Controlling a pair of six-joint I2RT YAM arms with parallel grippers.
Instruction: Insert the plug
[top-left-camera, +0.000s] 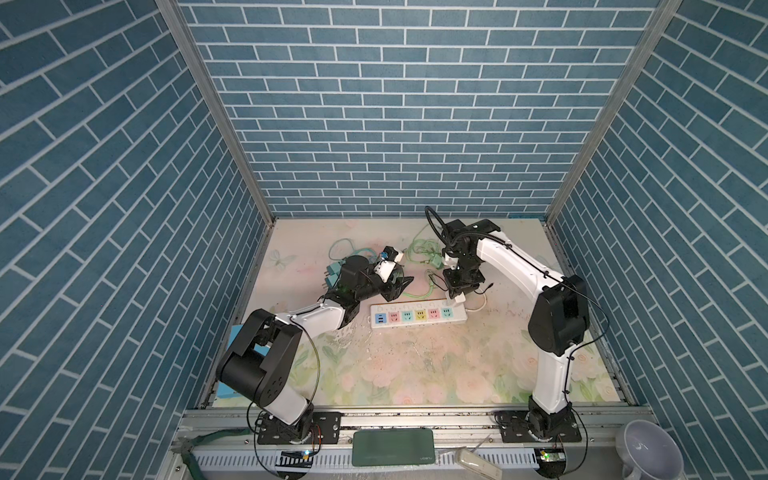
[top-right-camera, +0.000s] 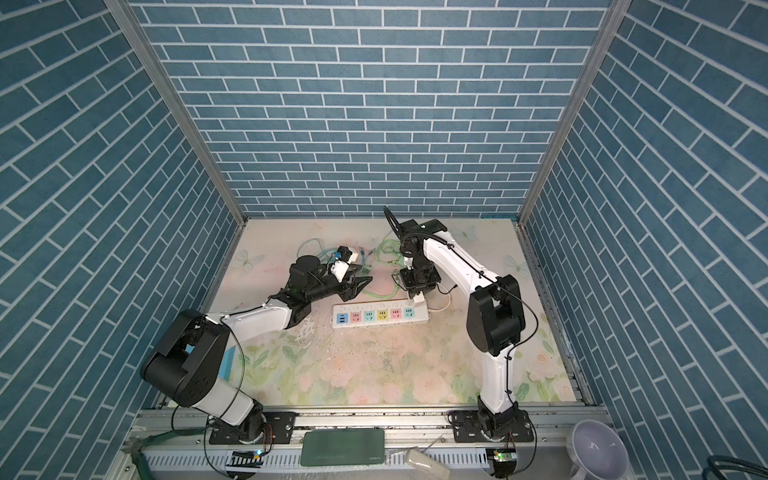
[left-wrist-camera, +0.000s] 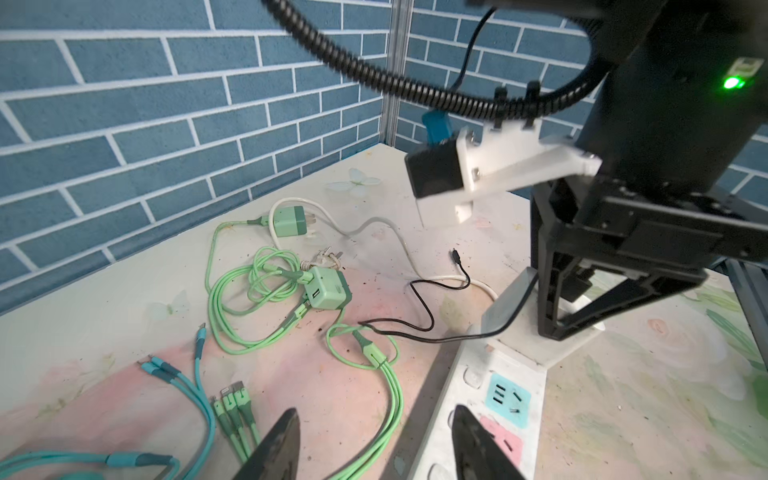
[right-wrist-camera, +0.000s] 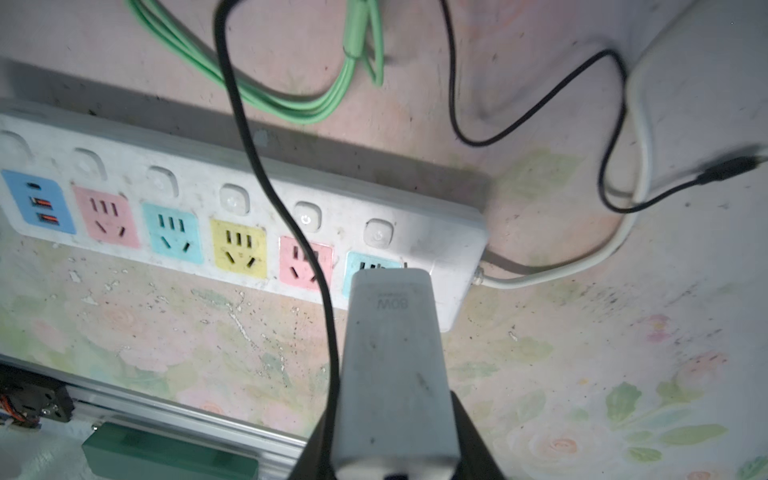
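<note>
1. White 80W charger (right-wrist-camera: 392, 374), the plug to insert, fills the lower middle of the right wrist view. It is clamped between the jaws of the right gripper (top-left-camera: 456, 294), with its prongs (right-wrist-camera: 376, 269) pointing down.
2. In both top views the power strip (top-left-camera: 459, 316) lies with its long axis running 9 to 3 o'clock. Its teal end socket (right-wrist-camera: 365, 266) sits at the 3 o'clock end.
3. The prongs hang over that socket's far edge. I judge the slots lie slightly toward 6 o'clock and below the charger.
4. The charger's black cable (right-wrist-camera: 266, 174) drapes across the neighbouring pink socket (right-wrist-camera: 305, 266).
5. The left gripper (left-wrist-camera: 374, 411), jaws spread and empty, hovers at 11 o'clock from the strip's middle. The right arm is nearer.
</note>
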